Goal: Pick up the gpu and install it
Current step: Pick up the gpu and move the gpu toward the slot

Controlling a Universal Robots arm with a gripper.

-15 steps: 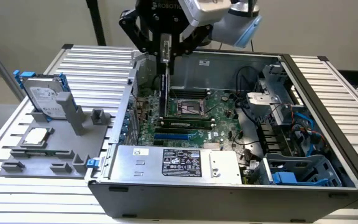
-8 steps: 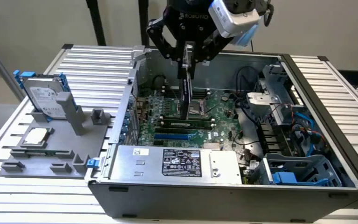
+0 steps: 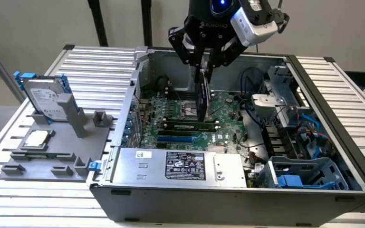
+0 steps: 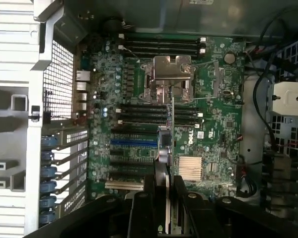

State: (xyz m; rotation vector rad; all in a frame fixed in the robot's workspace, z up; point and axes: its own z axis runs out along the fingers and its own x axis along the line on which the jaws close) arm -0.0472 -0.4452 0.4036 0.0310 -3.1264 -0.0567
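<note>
Claw [image 3: 205, 65] is clenching the gpu [image 3: 202, 97] by its top edge, and the card is hanging straight down beneath it inside the open computer case [image 3: 233, 202], over the motherboard [image 3: 227, 107] near the processor socket [image 4: 171, 74]. Its long axis is apparently lying level, thin edge showing. Expansion slots [image 4: 134, 142] are lying just beside its lower end, seemingly running crosswise to the card's face, and it is not yet sitting in any slot.

One gpu [image 3: 203, 97], one hard drive [image 3: 46, 102], one small silver chip [image 3: 36, 138], one computer case [image 3: 233, 202].
</note>
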